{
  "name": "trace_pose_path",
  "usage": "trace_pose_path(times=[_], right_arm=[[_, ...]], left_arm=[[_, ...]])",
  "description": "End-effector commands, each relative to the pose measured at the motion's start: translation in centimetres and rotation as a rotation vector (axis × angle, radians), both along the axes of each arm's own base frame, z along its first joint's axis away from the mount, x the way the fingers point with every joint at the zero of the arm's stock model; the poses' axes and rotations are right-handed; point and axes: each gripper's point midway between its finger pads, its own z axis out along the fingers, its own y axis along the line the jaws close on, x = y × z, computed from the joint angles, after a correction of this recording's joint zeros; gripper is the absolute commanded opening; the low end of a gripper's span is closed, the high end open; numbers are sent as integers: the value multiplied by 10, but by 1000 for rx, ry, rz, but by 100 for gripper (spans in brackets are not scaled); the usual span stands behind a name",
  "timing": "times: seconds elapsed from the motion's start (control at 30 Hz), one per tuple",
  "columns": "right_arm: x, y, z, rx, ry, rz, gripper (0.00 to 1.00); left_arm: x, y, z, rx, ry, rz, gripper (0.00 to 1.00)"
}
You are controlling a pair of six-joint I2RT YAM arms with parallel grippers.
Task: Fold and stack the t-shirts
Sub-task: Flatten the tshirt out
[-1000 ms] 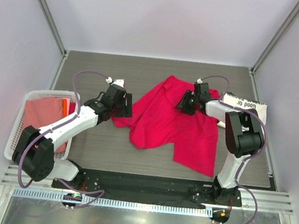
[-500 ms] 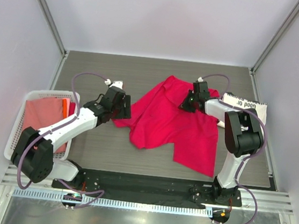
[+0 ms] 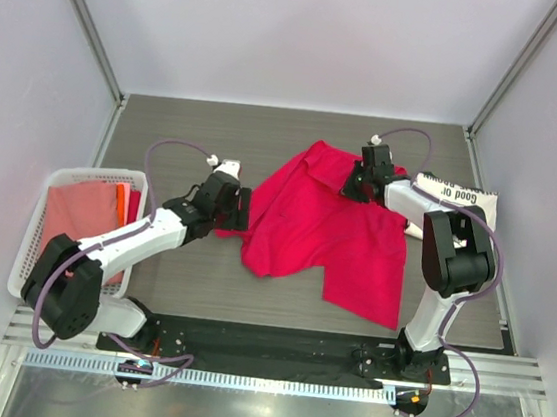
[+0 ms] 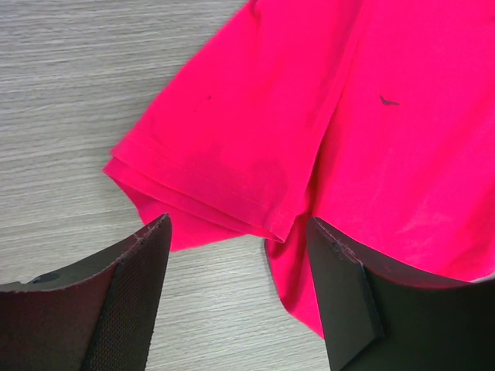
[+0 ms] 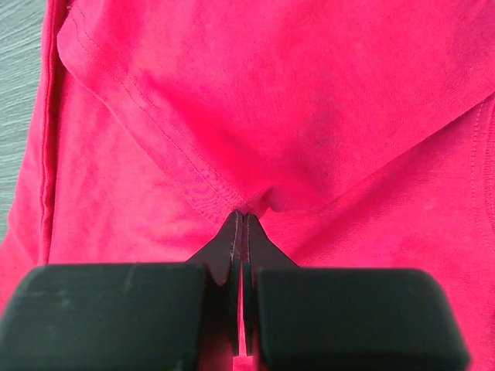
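While the right end effector (image 5: 240,219) has just pressed its jaws together on a pucker of stitched hem at the far edge of the crimson-pink t-shirt (image 3: 301,231), the left end effector (image 4: 240,232) has moved a little less. Over the past second it has only sunk a little at the shirt's left edge, and its jaws now hang spread wide right over the doubled left sleeve (image 4: 224,166), holding nothing. The right pinch has crept only slightly toward the shirt's far edge, and the cloth has barely changed shape. The shirt lies rumpled and unfolded on the table (image 3: 181,273), its lower part spreading toward the arm bases.

To my reading this means the second grasp is about to happen. With one corner held and the sleeve bracketed, the arms are getting ready to lift or stretch the garment flat, so folding proper has not begun. The sleeve is two soft layers, and a shallow bite may catch only the top one.

The cream t-shirt (image 3: 458,196) with black lettering lies just beside the crimson shirt's far right corner, and a white lattice basket (image 3: 24,255) sits well apart from its left side
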Motion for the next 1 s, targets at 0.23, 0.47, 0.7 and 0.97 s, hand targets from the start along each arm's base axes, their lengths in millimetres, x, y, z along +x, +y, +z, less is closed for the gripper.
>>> trace_pose_path(times=[0.23, 0.47, 0.7, 0.97], right_arm=[[11, 1, 34, -7, -86, 16, 1], [9, 3, 32, 4, -83, 22, 1], [9, 2, 33, 12, -84, 23, 1], [8, -1, 32, 18, -82, 18, 1]], left_arm=[[7, -20, -3, 18, 1, -69, 55], [7, -29, -9, 97, -5, -120, 56], [9, -26, -26, 179, 42, -121, 56], [11, -32, -35, 225, 69, -145, 43]])
